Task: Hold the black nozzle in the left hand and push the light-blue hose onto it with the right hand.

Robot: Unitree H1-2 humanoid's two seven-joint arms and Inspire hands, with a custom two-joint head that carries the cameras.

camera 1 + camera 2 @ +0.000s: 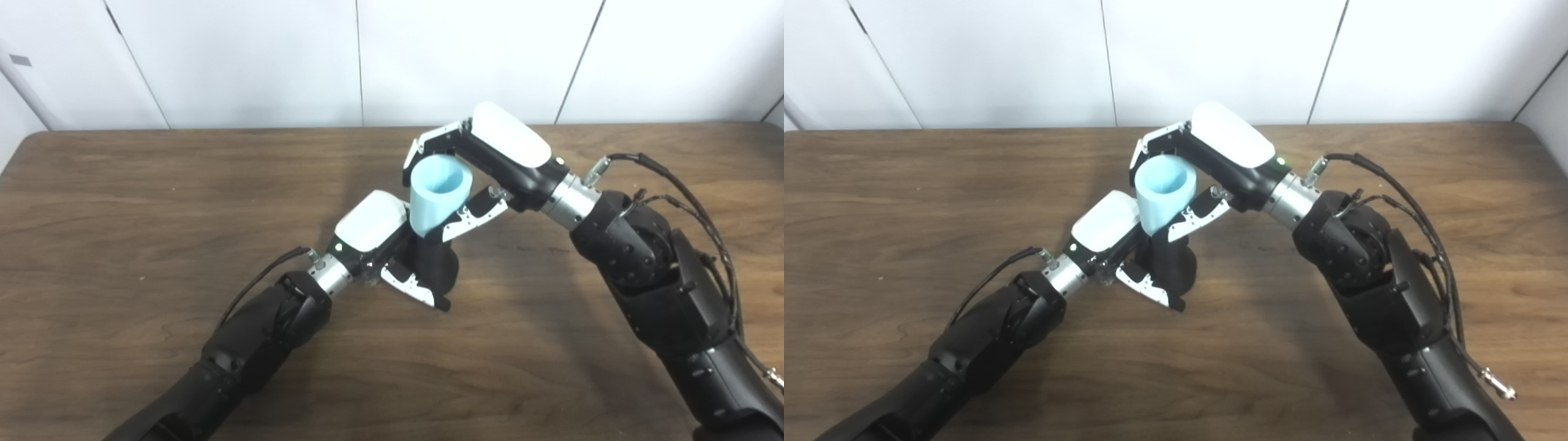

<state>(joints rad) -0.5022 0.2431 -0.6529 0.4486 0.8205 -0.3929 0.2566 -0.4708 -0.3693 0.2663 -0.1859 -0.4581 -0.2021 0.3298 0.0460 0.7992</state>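
Note:
My left hand is shut on the black nozzle, which stands on the wooden table near its middle. Directly above it, my right hand is shut on the light-blue hose, a short wide tube with its open end facing up toward me. The hose's lower end meets the top of the nozzle; the joint itself is hidden by fingers. In the right eye view the hose sits just over the nozzle, between the right hand and the left hand.
White wall panels run behind the table's far edge. Black cables loop off my right forearm. Bare wood lies to the left and right of the hands.

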